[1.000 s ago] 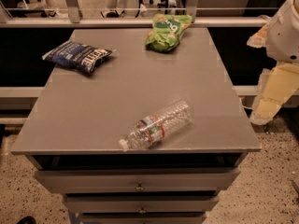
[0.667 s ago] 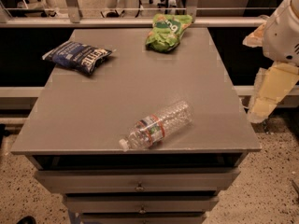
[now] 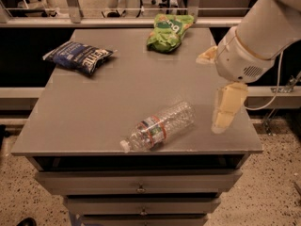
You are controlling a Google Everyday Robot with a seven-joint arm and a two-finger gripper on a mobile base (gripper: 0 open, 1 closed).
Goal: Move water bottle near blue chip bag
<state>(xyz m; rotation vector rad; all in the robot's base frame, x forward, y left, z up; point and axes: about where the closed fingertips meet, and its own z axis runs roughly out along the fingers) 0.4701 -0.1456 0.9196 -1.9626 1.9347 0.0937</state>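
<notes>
One camera view, here we go. My tool (image 3: 226, 106) hangs over the right edge of the desk (image 3: 108, 98), a pale cream piece pointing down from the bulky white shell of my arm (image 3: 256, 39). A second cream bit peeks out beside that shell. The arm covers much of the tool, but I can tell that it is wide open, and it touches nothing on the desk.

The water bottle (image 3: 160, 127) lies on its side near the front edge, clear ribbed plastic with a banded label. Its white cap points front-left and its base angles up toward my tool. It sits just left of the tool, a strip of bare desk between them.

The blue chip bag (image 3: 79, 56) is crinkled dark foil with white lettering. It lies flat at the back left, well apart from the bottle. A bright green chip bag (image 3: 169, 31) rests at the back edge.

The desk top is smooth matte grey, with drawers (image 3: 141, 182) below cut off by the frame.
</notes>
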